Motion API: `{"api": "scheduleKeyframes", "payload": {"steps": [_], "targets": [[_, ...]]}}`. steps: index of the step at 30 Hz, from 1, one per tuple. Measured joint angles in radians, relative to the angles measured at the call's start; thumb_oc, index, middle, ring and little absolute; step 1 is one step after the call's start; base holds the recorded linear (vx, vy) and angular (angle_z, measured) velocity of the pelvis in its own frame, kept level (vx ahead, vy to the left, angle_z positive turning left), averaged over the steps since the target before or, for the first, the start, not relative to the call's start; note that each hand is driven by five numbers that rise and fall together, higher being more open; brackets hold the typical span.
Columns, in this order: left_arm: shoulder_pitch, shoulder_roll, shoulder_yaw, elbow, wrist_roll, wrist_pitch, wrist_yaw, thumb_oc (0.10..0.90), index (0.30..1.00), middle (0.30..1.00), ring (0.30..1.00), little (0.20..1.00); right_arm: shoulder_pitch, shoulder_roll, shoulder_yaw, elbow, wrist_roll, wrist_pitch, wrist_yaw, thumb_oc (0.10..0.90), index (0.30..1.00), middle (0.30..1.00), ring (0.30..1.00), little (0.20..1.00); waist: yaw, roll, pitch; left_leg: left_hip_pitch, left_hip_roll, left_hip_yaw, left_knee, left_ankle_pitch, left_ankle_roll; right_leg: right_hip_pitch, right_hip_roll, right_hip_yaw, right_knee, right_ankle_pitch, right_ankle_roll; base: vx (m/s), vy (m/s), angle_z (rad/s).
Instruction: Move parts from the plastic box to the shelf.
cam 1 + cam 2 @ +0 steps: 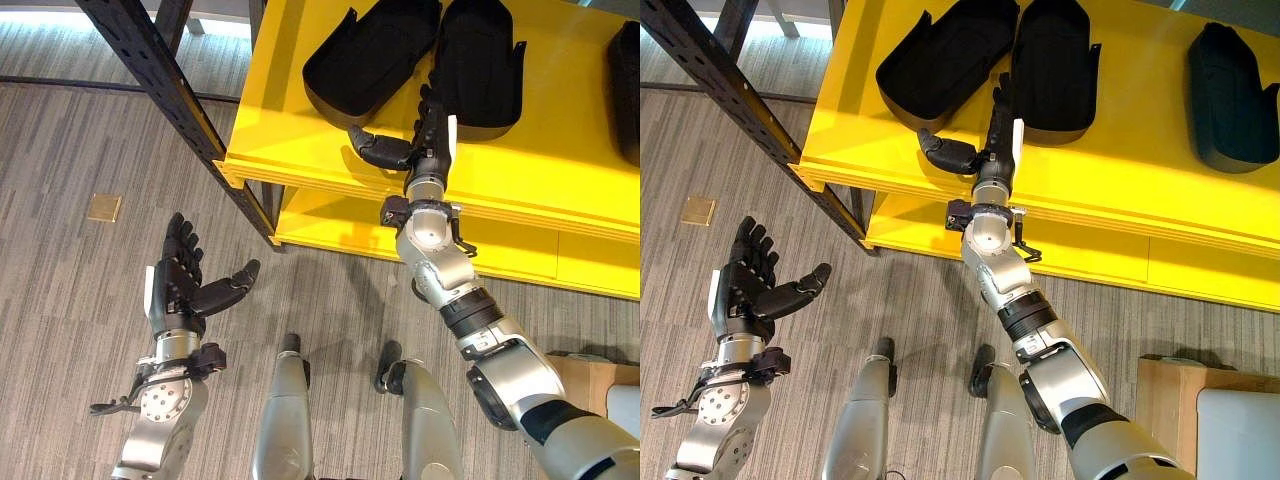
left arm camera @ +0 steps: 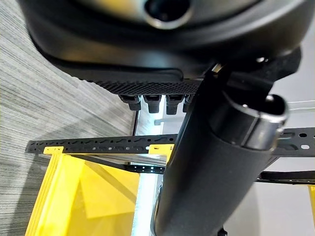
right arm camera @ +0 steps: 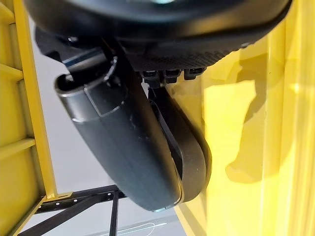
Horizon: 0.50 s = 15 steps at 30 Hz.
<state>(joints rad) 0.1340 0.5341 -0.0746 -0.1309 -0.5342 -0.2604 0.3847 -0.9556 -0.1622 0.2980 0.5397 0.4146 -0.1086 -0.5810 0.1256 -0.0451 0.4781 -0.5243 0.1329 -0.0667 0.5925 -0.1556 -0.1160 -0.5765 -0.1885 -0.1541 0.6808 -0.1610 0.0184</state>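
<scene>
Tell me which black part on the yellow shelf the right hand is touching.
The middle part: the right hand has straight fingers against its near edge. The tilted left part lies beside the hand; the third sits far right.

parts: three black curved shells [image 1: 945, 60], [image 1: 1055, 65], [image 1: 1232, 95], lying along the frame's top
shelf: yellow [image 1: 1140, 175], upper right

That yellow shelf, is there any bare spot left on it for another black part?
Yes. The yellow shelf is bare between the middle black part and the far-right part, and along its front edge to the right of the right hand. It is crowded at the left, where two parts lie side by side near that open hand.
</scene>
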Motion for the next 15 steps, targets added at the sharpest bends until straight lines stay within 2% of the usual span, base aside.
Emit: {"api": "scheduleKeyframes", "payload": {"steps": [15], "targets": [[0.004,0.000,0.000,0.000,0.000,0.000,-0.001,0.900,1.000,1.000,1.000,1.000,-0.091,0.005,-0.035,0.106,0.004,0.000,-0.005,0.900,1.000,1.000,1.000,1.000,0.019,0.002,0.000,-0.017,-0.015,-0.008,0.003,0.004,-0.004,-0.012,-0.016,-0.005,0.008,-0.006,0.004,0.00,-0.001,0.02]]}}
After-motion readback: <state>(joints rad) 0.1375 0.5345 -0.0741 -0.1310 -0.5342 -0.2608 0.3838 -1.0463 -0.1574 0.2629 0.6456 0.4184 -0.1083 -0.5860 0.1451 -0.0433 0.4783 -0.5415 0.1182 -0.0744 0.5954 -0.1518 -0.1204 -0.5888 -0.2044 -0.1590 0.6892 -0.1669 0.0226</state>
